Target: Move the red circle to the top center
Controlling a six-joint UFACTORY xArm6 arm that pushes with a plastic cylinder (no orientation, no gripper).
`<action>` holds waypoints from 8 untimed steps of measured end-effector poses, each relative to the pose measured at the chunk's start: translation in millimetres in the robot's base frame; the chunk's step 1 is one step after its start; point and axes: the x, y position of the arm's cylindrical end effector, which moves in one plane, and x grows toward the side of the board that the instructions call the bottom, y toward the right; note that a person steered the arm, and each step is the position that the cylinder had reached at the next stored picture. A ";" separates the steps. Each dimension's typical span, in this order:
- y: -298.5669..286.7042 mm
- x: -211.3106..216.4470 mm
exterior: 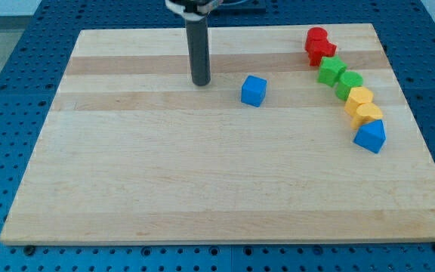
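Red circle (316,36) top right, my tip (201,82) near top centre

— How is the board (202,174) finished?
— Pale wood is seen, smooth and matt, with grain in long bands.
— And the blocks?
— The blue cube (254,91) and red circle (316,36) look like smooth, slightly glossy plastic. The rod above my tip (201,82) is dark and matt.

I found no text, label, brand, number or sign that I could read anywhere in view.
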 end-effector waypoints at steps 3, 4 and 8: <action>128.0 22.4; 56.6 11.6; 176.7 -166.5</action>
